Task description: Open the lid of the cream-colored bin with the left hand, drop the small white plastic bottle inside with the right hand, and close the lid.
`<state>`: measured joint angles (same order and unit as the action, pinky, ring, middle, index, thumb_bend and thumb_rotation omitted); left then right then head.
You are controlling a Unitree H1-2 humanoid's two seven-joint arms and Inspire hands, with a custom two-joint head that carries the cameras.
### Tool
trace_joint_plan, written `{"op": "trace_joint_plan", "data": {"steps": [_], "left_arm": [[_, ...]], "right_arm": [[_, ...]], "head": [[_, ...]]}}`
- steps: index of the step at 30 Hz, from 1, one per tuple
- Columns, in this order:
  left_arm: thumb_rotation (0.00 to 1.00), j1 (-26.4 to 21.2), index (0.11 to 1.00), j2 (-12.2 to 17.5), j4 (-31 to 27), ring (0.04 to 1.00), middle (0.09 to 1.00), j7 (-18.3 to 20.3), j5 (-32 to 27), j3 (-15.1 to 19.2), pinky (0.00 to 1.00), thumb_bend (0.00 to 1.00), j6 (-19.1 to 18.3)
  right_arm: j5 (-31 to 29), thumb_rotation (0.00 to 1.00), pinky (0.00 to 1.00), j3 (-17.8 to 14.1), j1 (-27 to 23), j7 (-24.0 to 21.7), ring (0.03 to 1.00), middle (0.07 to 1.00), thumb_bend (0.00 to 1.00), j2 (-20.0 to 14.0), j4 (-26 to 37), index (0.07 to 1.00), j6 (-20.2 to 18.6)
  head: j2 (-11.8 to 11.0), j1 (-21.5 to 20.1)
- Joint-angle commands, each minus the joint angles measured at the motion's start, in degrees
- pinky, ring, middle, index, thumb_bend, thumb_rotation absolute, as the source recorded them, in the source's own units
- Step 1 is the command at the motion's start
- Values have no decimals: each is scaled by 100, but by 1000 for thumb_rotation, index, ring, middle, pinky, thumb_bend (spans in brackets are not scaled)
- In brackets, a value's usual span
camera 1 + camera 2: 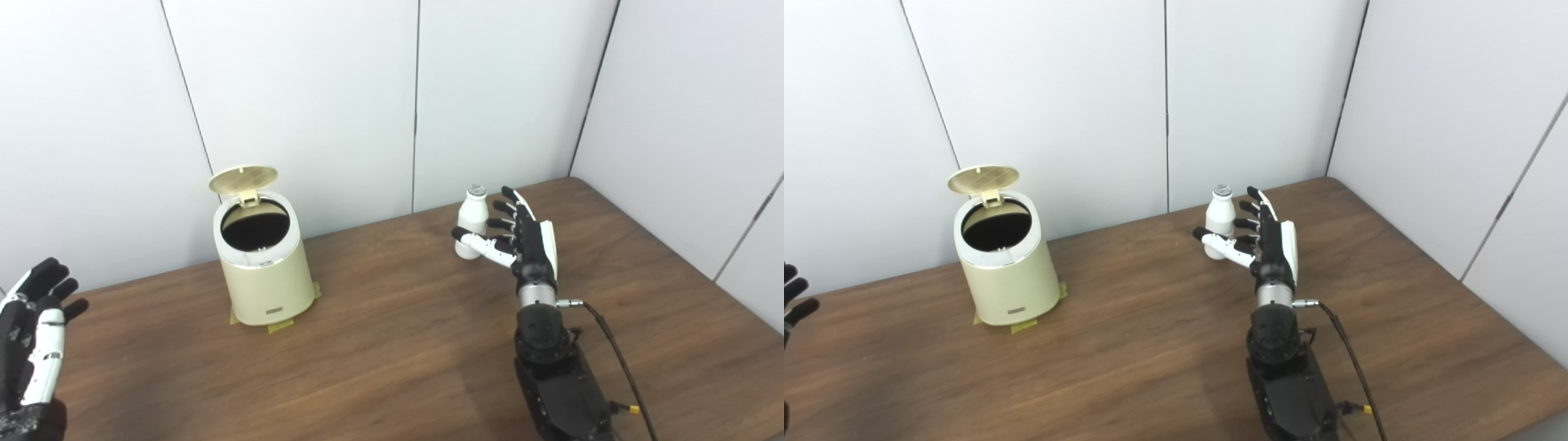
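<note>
Left hand (33, 334) cut off at the left edge, low and near; only dark fingertips (795, 297) showing in the right eye view. Fingers there spread apart, grasping nothing, well apart from the bin (263, 269). Forearm out of frame.

Cream-colored bin standing upright on the tabletop (392, 343), left of centre and toward the far wall. Lid (243, 179) swung up on its far hinge, ribbed underside facing forward. Interior dark; contents impossible to make out. Small label low on the front wall too tiny to read. Bits of yellowish tape (280, 326) poking out from under the base.

Small white plastic bottle (473, 215) standing upright, long axis vertical, cap (477, 190) pointing up, on the far right part of the tabletop, well apart from the bin. Lower body partly hidden behind the thumb.

Right hand (520, 239) just beside the bottle on its right, fingers extended and spread, thumb reaching across in front of the bottle's base. Not clenched on it; whether thumb or fingertips touch the bottle cannot be told. Black cable (612, 349) trailing from the wrist toward the near right.
</note>
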<state>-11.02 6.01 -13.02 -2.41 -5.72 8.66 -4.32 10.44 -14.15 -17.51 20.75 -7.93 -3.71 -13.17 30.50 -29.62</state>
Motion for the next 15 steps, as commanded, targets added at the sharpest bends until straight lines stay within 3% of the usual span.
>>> {"op": "trace_joint_plan", "data": {"steps": [1, 11, 15], "left_arm": [[429, -243, 840, 5, -246, 842, 851, -40, 44, 1, 777, 79, 50], [410, -242, 843, -3, -334, 845, 857, -47, 89, -11, 783, 64, -39], [390, -256, 847, -3, -380, 850, 859, -41, 80, -17, 786, 56, -74]], "right_arm": [[-11, 249, 603, -25, -302, 14, 775, 852, 855, -78, 61, 912, 97], [40, 243, 667, -5, -405, 15, 830, 890, 831, -188, -200, 919, 83], [138, 244, 585, 15, -464, 65, 743, 809, 834, -252, -308, 896, 21]], "head": [[2, -4], [4, 9], [4, 9]]}}
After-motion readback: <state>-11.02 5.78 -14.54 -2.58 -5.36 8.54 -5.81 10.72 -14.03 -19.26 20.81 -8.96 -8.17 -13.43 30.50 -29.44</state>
